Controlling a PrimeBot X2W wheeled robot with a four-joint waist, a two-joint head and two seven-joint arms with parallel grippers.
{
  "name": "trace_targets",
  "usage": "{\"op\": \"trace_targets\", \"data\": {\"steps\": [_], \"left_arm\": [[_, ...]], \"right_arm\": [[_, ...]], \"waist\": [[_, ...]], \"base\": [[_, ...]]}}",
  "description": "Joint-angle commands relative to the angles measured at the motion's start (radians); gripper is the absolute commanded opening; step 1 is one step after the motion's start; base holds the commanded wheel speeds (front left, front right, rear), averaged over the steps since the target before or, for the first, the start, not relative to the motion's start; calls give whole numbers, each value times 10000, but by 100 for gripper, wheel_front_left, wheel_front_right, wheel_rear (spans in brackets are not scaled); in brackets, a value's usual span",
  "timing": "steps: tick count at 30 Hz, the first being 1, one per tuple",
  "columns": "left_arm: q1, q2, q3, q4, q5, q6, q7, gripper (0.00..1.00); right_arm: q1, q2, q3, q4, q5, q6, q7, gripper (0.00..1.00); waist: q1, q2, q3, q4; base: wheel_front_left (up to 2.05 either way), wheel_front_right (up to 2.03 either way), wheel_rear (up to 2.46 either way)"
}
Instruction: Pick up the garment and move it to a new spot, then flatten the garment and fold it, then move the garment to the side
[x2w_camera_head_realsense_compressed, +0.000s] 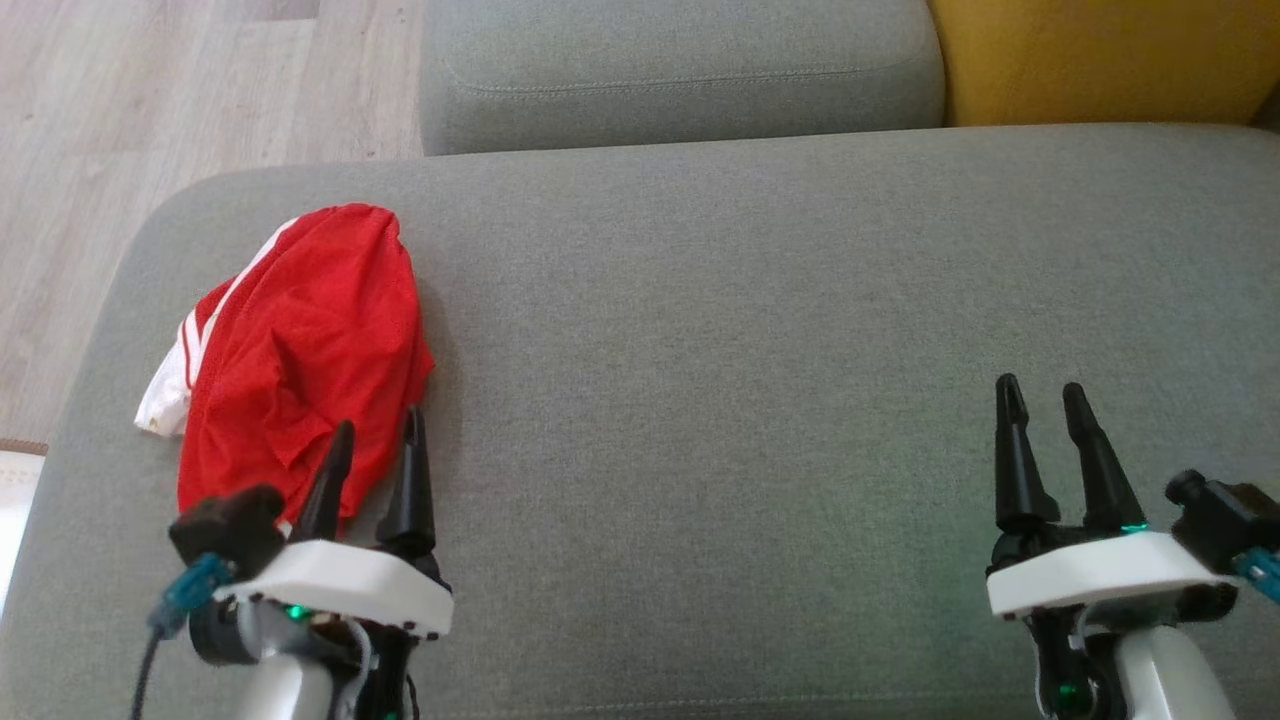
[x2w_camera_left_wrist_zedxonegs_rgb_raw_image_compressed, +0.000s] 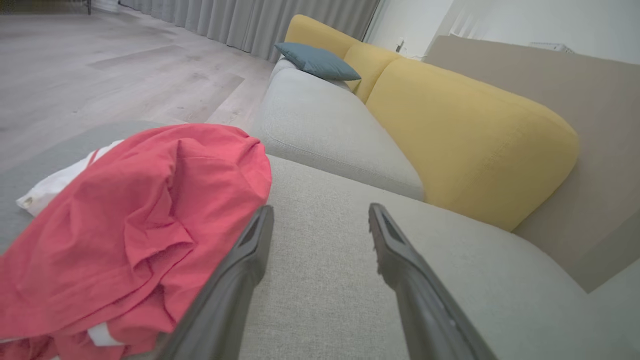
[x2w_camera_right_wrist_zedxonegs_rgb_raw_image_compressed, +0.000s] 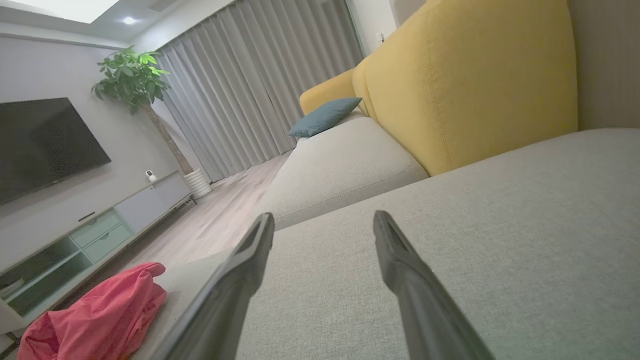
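The garment (x2w_camera_head_realsense_compressed: 300, 350) is a crumpled red piece with white stripes, lying at the left end of the grey sofa cushion (x2w_camera_head_realsense_compressed: 750, 330). In the left wrist view the garment (x2w_camera_left_wrist_zedxonegs_rgb_raw_image_compressed: 125, 235) spreads to the left of the fingers; in the right wrist view the garment (x2w_camera_right_wrist_zedxonegs_rgb_raw_image_compressed: 95, 312) lies far off at the lower left. My left gripper (x2w_camera_head_realsense_compressed: 378, 430) hovers at the garment's near right edge, open and holding nothing; its left fingertip overlaps the cloth. My right gripper (x2w_camera_head_realsense_compressed: 1042, 390) stands open over bare cushion at the right, far from the garment.
A second grey seat cushion (x2w_camera_head_realsense_compressed: 680, 70) lies beyond, with yellow backrests (x2w_camera_head_realsense_compressed: 1100, 55) to the right and a blue pillow (x2w_camera_left_wrist_zedxonegs_rgb_raw_image_compressed: 317, 61) further along. Wooden floor (x2w_camera_head_realsense_compressed: 150, 110) lies past the cushion's left edge. A TV unit (x2w_camera_right_wrist_zedxonegs_rgb_raw_image_compressed: 100, 235) and plant (x2w_camera_right_wrist_zedxonegs_rgb_raw_image_compressed: 132, 80) stand across the room.
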Motion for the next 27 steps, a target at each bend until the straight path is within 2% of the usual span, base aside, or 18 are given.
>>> {"op": "trace_targets", "data": {"steps": [1, 27], "left_arm": [[-622, 227, 42, -427, 409, 178, -177, 100], [-1141, 1535, -2438, -289, 3435, 2587, -937, 100]], "right_arm": [[-341, -76, 234, -447, -446, 52, -168, 100], [-194, -92, 887, -860, -4270, 68, -934, 100]], "waist": [[0, 0, 3, -6], [0, 0, -151, -49]], "base": [[0, 0, 0], [0, 0, 0]]}}
